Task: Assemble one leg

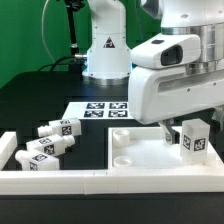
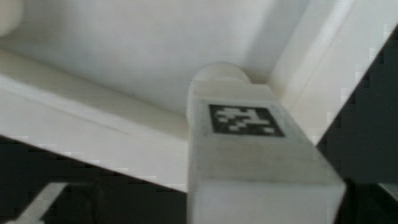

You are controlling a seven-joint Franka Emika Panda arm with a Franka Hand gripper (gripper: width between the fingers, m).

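Note:
My gripper [image 1: 190, 132] is open around a leg [image 1: 196, 140], a chunky white post with a black-and-white tag, which stands on the right side of the large flat white panel [image 1: 150, 160]. In the wrist view the leg [image 2: 249, 140] runs out from between my dark fingers [image 2: 365, 200], tag facing the camera. Its far end lies near an inner corner of white surfaces [image 2: 107, 40]. The leg rests on the panel. Three more legs [image 1: 50, 145] lie side by side at the exterior view's left.
A raised white rail [image 1: 60, 183] runs along the front, with a short piece [image 1: 8, 150] at the exterior view's left. The marker board [image 1: 100, 108] lies behind the panel. The arm's base [image 1: 105, 55] stands at the back. Panel sockets [image 1: 121, 136] show at its left corners.

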